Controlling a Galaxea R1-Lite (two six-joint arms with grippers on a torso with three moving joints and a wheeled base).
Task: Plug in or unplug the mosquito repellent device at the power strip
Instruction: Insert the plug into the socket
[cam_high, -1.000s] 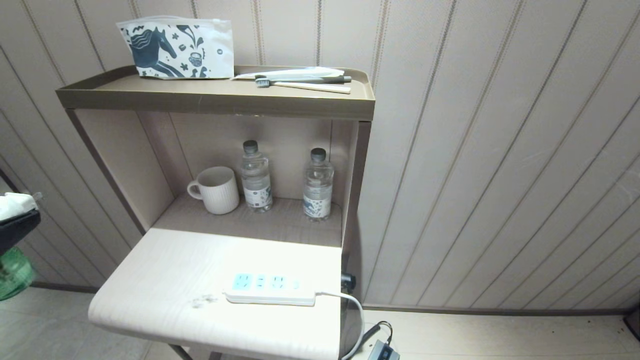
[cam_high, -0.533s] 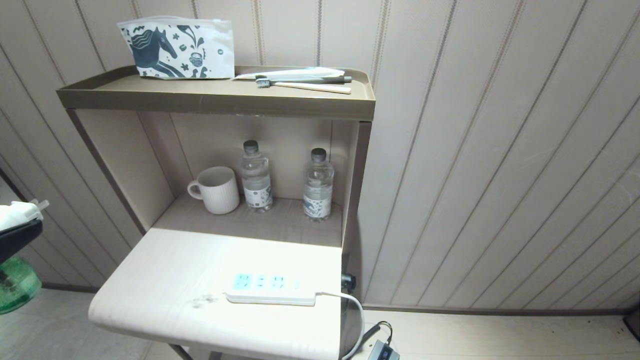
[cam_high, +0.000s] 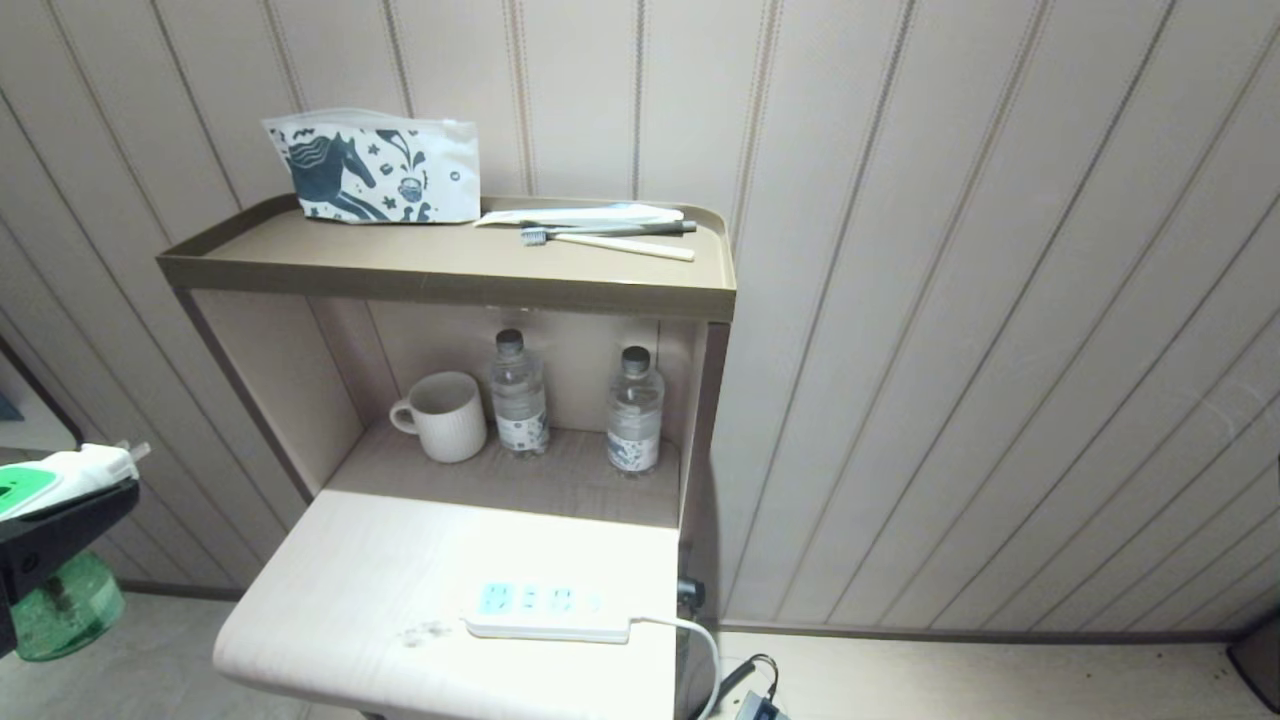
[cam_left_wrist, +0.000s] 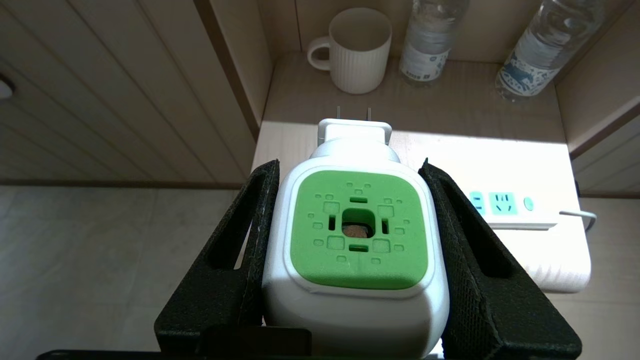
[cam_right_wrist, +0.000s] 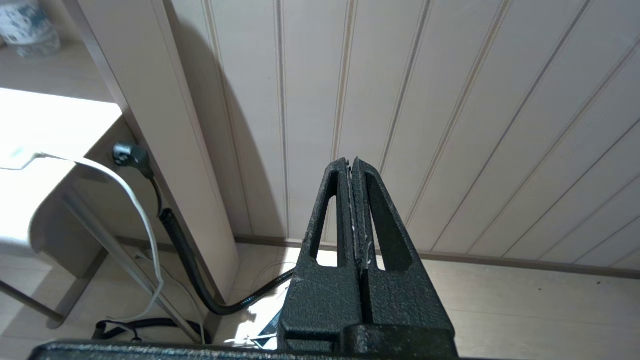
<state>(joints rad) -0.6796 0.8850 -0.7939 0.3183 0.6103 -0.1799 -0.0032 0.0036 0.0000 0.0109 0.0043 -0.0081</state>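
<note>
The whole head view has shifted, so the camera moved, not the things. The mosquito repellent device (cam_left_wrist: 356, 235) is clamped between the left gripper (cam_left_wrist: 352, 200) jaws, prongs forward, power strip (cam_left_wrist: 505, 210) ahead of them on the counter (cam_high: 400, 580), unplugged. Right gripper (cam_right_wrist: 353, 172) jaws together, parked.

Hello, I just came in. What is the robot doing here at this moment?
The left gripper is clamped on the mosquito repellent device, holding it in the air off the table's left side, prongs pointing toward the shelf. The power strip lies on the table with nothing plugged into it, so the device is not plugged in yet. The right gripper is shut and empty, parked low near the wall and floor.
</note>
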